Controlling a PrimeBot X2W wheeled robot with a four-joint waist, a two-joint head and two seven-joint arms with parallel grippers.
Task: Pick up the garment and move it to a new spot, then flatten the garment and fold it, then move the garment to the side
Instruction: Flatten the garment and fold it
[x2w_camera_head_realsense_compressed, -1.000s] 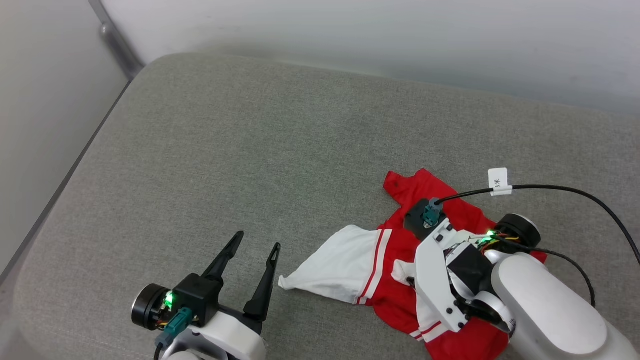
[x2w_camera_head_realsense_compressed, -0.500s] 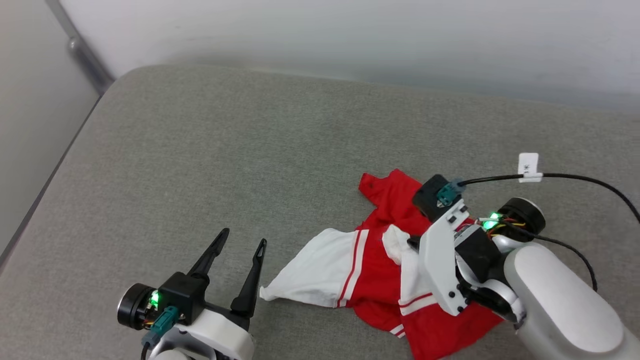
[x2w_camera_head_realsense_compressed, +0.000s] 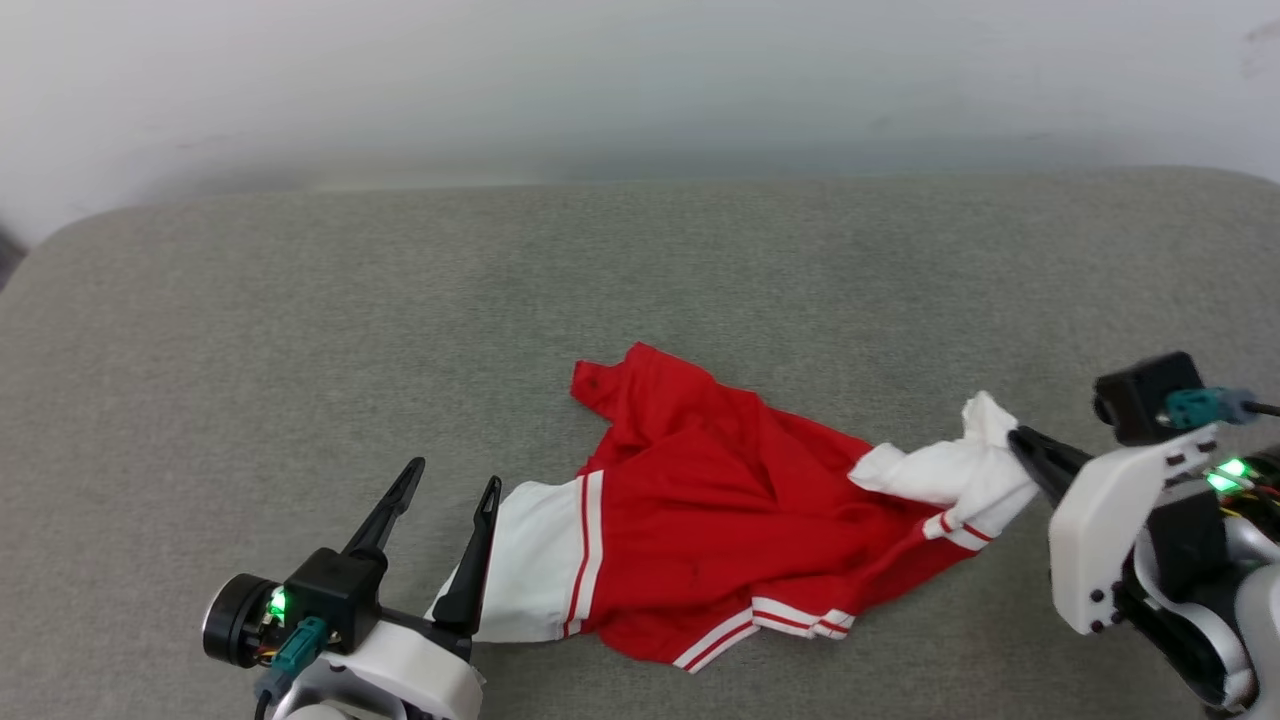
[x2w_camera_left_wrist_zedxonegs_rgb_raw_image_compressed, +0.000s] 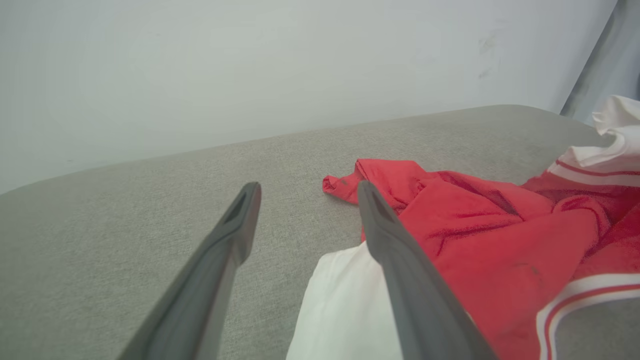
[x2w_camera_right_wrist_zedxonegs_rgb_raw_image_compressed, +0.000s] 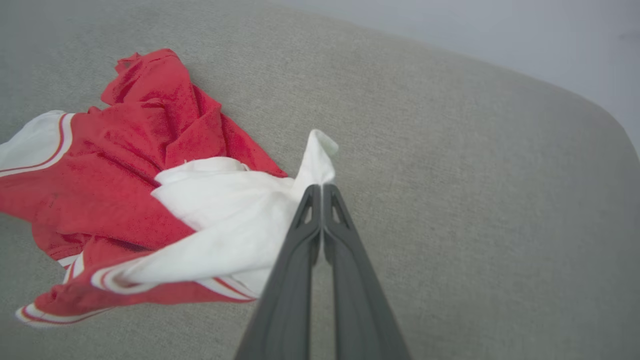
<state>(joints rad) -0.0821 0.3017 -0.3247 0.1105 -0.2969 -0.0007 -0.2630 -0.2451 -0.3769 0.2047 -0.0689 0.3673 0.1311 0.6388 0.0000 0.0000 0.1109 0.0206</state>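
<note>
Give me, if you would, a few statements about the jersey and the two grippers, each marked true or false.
1. The right gripper is shut on a white sleeve of the jersey. True.
2. The left gripper holds the other sleeve. False: its fingers stand open and grip nothing.
3. The jersey lies on a grey cushion. True.
4. The jersey is neatly folded. False: it is rumpled, with one sleeve pulled out toward the right gripper.
</note>
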